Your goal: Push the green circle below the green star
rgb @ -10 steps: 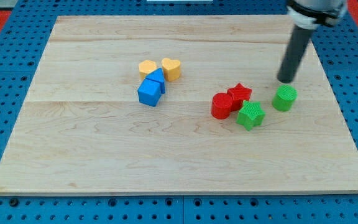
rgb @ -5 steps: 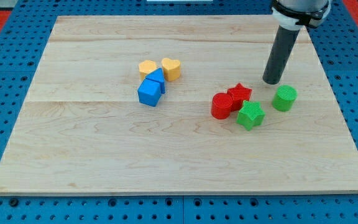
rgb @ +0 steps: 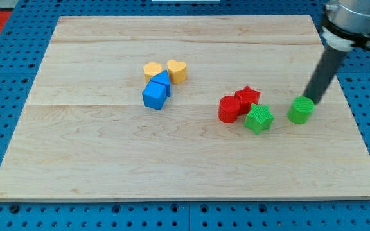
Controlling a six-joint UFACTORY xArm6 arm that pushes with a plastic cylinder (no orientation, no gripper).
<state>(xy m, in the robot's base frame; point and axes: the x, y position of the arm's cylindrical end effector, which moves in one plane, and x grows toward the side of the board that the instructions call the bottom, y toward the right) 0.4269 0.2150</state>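
Tip (rgb: 315, 101) touching green circle (rgb: 300, 110) at its upper right; no claw fitted; circle right of green star (rgb: 259, 119); likely light, rigid, slides easily; push its top-right edge.

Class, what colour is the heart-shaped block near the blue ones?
Yellow-orange heart, clearest in the camera view.

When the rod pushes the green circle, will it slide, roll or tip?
The green circle looks squat and flat-based, so it probably slides rather than tips. My tip sits at its upper-right edge; an off-centre push on the round side may make it spin or slip aside.
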